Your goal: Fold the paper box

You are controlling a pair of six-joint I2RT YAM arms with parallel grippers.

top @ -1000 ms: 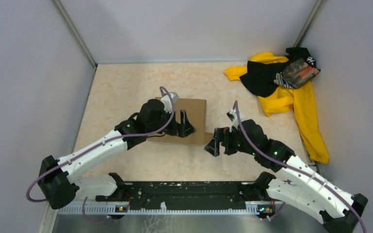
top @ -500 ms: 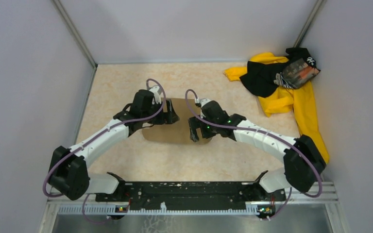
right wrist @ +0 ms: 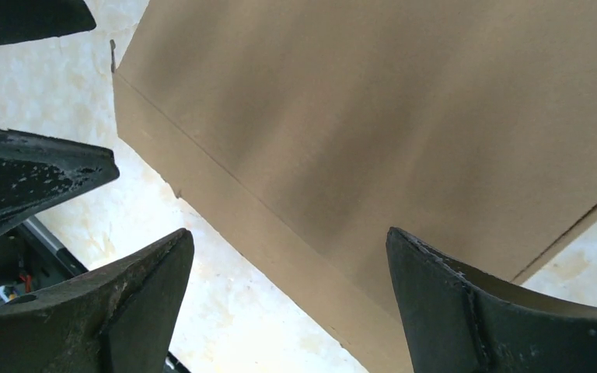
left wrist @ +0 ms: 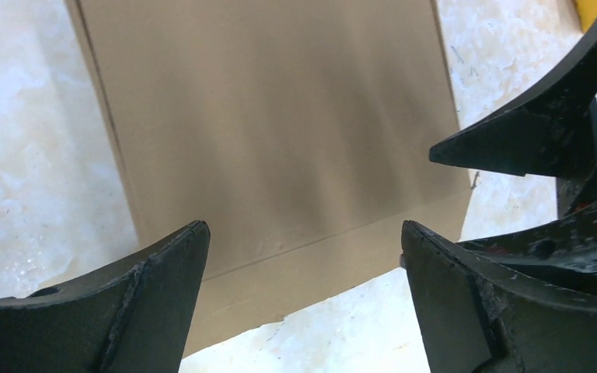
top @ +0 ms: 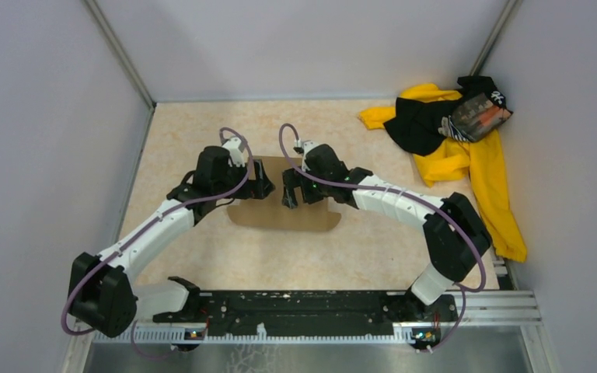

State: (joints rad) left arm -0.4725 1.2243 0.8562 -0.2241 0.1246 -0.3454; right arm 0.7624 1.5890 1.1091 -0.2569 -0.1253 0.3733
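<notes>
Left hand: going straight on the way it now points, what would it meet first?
The left hand would likely meet the paper box, lying flat ahead between its open fingers.
</notes>
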